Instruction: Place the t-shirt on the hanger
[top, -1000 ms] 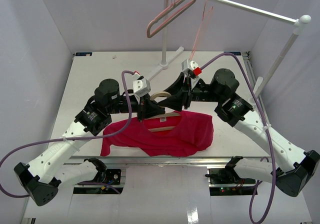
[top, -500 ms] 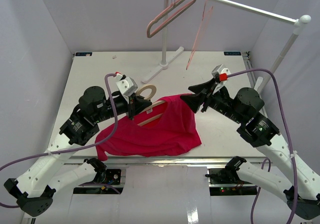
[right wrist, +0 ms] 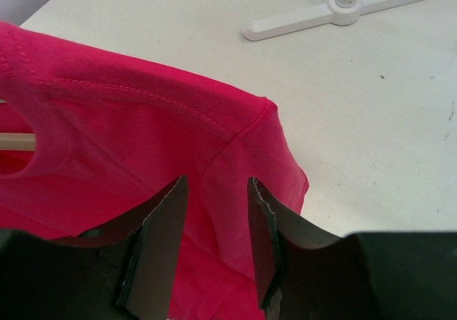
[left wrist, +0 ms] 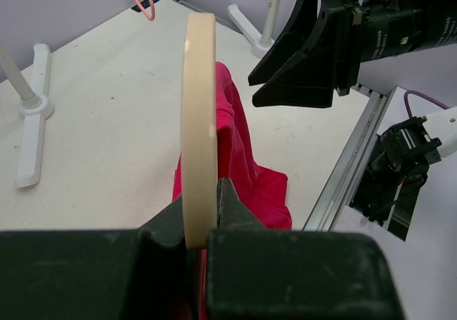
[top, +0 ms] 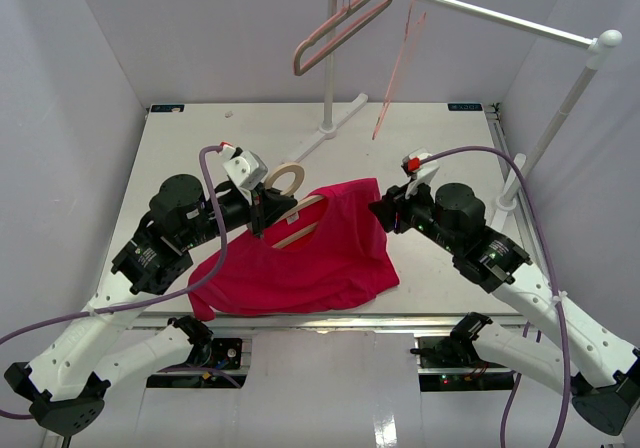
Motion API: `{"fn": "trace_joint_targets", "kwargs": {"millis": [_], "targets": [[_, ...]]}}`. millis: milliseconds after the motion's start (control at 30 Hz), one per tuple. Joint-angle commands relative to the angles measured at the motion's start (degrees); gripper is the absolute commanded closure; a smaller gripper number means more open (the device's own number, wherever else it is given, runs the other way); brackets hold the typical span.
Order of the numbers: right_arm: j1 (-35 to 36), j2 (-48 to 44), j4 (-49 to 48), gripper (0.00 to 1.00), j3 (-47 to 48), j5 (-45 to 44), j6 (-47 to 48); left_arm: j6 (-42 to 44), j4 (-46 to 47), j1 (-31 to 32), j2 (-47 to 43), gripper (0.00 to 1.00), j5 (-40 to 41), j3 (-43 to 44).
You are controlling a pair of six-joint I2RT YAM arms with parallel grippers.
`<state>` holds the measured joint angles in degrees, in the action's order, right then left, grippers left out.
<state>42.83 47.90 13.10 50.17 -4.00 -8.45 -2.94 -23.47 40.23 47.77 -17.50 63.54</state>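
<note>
The left gripper (top: 262, 212) reaches in at the collar of the t-shirt (top: 320, 263), jaws clamped on the hanger (left wrist: 198, 120), while the right gripper (top: 382, 212) points nearly level at the t-shirt's right shoulder, jaws parted.

Rack foot (top: 345, 113) and rack pole (top: 330, 58) block the table's (top: 190, 148) rear middle, the t-shirt (top: 320, 268) its front; rear corners lie open.

The red t-shirt (top: 320, 268) hangs over the front of the white table, a rack base (top: 350, 108) behind
</note>
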Motion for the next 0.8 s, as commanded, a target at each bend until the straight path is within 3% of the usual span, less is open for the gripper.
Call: {"fn": "trace_joint_targets", "kwargs": {"millis": [0,267,367,433,467,767], "targets": [[0.06,-0.28,-5.37,0.55,-1.23,-5.63,1.05,-1.28,1.43,-0.07,-1.32,1.0,-0.61,2.9],[0.12,1.33,-8.86,0.59,-2.71,-3.44,2.03,-2.11,1.82,-0.07,-0.66,1.0,-2.39,3.43],[0.06,1.68,-9.31,0.71,-2.66,-3.96,2.68,-2.25,1.94,-0.07,-0.76,1.0,-3.0,3.43],[0.06,1.9,-9.01,0.89,-1.55,-5.21,3.57,-2.33,1.86,-0.07,-0.98,1.0,-3.67,3.43],[0.06,1.89,-8.71,0.92,-1.14,-5.74,4.09,-2.38,1.85,-0.07,-1.14,1.0,-3.98,3.47],[-0.53,4.34,-2.34,0.92,9.85,-9.55,7.37,0.11,-2.25,-0.07,-0.83,1.0,-3.05,4.5]]}}
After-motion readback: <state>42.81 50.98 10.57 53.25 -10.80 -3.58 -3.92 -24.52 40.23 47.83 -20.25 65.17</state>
